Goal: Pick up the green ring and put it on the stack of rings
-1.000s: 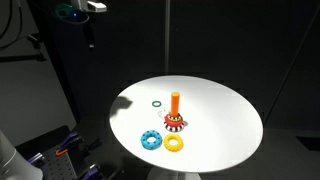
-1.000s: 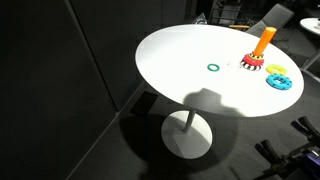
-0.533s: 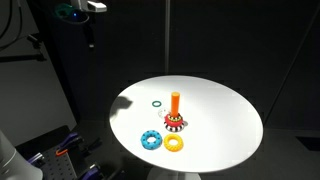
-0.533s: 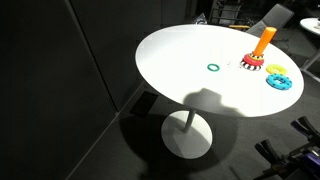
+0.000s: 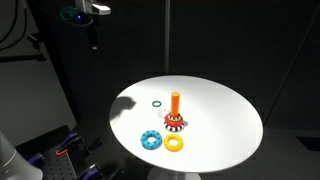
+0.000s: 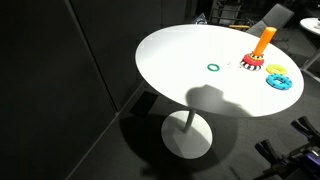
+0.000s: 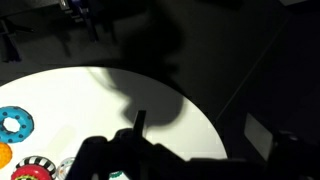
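The green ring [image 5: 157, 103] lies flat on the white table [image 5: 225, 120], near the stack [image 5: 174, 108] but not touching it. The stack is an orange peg with a red spotted ring above a black-and-white striped one. A blue ring [image 5: 151, 140] and a yellow ring [image 5: 174, 143] lie side by side in front of the stack, well clear of the green one. In the wrist view the gripper [image 7: 140, 150] is only a dark silhouette above the table edge, but it stands wide open and holds nothing.
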